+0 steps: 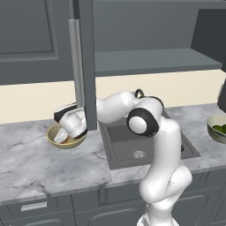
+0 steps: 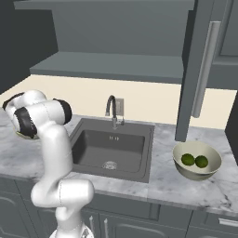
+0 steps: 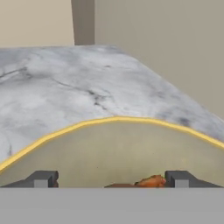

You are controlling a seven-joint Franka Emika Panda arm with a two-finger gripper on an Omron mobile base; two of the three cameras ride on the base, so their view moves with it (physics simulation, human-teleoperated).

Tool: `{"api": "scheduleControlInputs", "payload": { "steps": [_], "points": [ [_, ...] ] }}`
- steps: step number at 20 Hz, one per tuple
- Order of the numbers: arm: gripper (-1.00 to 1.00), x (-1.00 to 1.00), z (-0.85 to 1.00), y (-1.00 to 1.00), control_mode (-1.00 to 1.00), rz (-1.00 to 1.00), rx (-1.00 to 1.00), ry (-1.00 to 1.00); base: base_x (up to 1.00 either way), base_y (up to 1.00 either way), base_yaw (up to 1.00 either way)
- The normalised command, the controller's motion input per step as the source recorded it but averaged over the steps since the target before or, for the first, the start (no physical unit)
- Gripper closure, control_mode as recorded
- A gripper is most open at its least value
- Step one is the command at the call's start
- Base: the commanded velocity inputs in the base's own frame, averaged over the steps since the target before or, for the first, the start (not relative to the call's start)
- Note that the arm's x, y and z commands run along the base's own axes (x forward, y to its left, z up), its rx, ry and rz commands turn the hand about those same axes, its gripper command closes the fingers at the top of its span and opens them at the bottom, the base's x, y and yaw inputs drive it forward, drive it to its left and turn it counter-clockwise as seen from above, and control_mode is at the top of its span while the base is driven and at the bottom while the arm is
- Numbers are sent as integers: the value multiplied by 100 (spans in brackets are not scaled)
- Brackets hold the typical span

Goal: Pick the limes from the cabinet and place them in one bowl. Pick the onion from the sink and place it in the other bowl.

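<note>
Onion going into the tan bowl; limes already sit in the cream bowl.

The pincer (image 3: 109, 179) hangs low inside the tan bowl (image 1: 54, 137), on the counter (image 1: 26, 154) left of the sink (image 2: 111, 148). Its tips stand spread, with the onion (image 3: 151, 180) showing as an orange-red sliver low between them; whether they touch it cannot be told. It looks like the drop-off step, so the next move would call for letting go fully, then lifting straight up clear of the rim. The two limes (image 2: 194, 160), dark green and bumpy, lie side by side in the cream bowl (image 2: 186, 173) at the right, below the open cabinet (image 2: 116, 65).
</note>
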Motion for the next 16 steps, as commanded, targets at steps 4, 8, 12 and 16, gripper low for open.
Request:
{"api": "scheduleControlInputs", "payload": {
  "steps": [4, 8, 12, 16],
  "points": [
    [-100, 4, -1, -6, -100, 2, 0, 0, 0, 0, 0],
    [-100, 3, 0, -8, -100, 1, 0, 0, 0, 0, 0],
    [-100, 1, 0, -11, -100, 1, 0, 0, 0, 0, 0],
    [-100, -1, 6, -11, -100, 0, 0, 0, 0, 0, 0]
  ]
}}
